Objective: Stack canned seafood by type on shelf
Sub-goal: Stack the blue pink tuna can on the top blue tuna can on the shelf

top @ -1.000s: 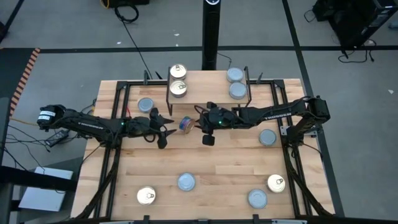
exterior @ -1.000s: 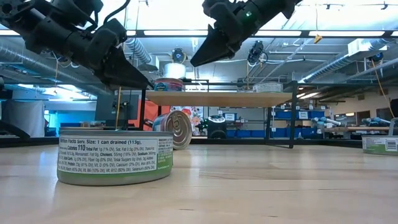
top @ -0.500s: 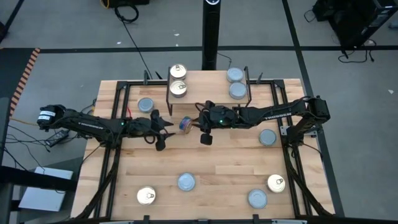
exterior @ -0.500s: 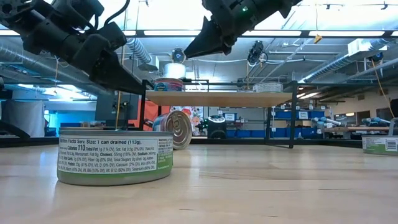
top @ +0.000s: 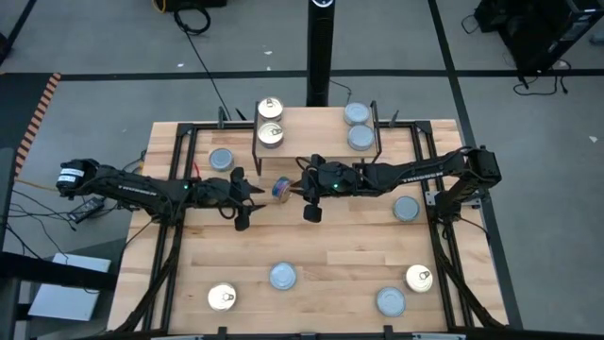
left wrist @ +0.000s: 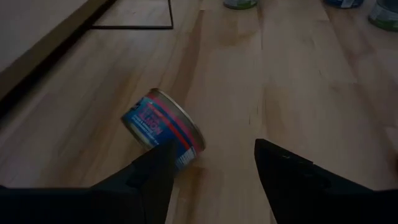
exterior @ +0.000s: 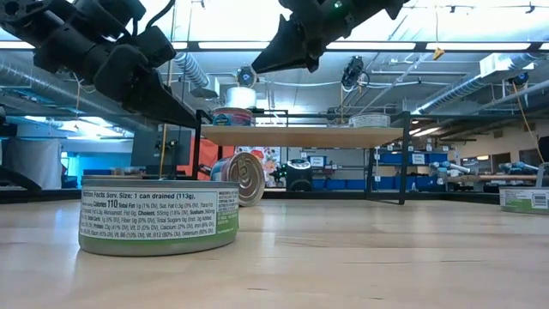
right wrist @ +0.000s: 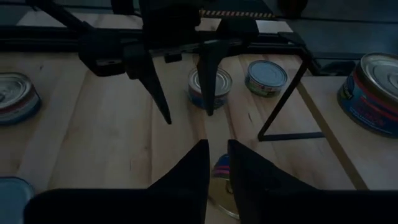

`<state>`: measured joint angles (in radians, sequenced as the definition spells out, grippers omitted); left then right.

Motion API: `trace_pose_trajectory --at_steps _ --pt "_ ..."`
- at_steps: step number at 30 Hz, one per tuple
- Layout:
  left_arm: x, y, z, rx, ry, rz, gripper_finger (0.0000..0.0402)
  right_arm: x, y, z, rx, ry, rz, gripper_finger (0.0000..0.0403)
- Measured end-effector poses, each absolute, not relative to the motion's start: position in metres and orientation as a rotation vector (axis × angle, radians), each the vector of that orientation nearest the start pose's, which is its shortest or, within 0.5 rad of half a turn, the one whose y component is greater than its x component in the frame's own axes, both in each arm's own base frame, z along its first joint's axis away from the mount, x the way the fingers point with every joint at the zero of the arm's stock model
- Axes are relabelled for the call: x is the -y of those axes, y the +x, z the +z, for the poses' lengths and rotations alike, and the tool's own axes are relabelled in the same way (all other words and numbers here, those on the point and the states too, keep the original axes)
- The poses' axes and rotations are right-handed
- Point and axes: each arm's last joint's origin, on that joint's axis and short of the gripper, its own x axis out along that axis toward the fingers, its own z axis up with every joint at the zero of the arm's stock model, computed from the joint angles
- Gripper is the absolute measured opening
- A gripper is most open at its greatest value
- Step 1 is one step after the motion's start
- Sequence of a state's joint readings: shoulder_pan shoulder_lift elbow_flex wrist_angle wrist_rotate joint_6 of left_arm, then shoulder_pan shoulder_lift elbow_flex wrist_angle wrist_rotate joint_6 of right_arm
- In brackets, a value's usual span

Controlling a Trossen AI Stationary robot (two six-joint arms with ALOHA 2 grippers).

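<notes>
Blue tin (top: 282, 189) lay tipped on its rim on the tabletop (top: 321, 255), btwn both claws, just below the shelf (top: 316, 132). Our right claw (top: 304, 186) had narrowed over the last sec, fingers nearly together, empty; left claw (top: 255, 192) gaped wide beside the tin. No grip yet, we judged.

- On the flat round tin with the white-and-green paper label (exterior: 159, 221) nearest the low camera I read "Serv. Size: 1 can drained (113g)" and "110".
- My dark right arm (top: 415, 174) carries pale lettering, seemingly "TROSSEN".
- The tipped blue-and-red tin's (left wrist: 163, 127) print is unreadable.
</notes>
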<state>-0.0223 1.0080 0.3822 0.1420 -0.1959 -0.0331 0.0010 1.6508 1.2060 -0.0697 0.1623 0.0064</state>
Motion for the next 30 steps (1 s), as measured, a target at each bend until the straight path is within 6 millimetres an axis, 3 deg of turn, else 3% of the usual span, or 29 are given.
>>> trace_pose_trajectory --at_steps 17,30 --pt "-0.0014 0.1955 0.1826 -0.533 0.002 0.19 0.0223 0.0032 0.3713 0.2668 -0.53 -0.081 -0.145 0.0147" --pt "-0.0014 0.1955 0.1826 -0.533 -0.002 0.192 0.0223 0.0031 0.3714 0.2668 -0.529 -0.102 -0.139 0.0153"
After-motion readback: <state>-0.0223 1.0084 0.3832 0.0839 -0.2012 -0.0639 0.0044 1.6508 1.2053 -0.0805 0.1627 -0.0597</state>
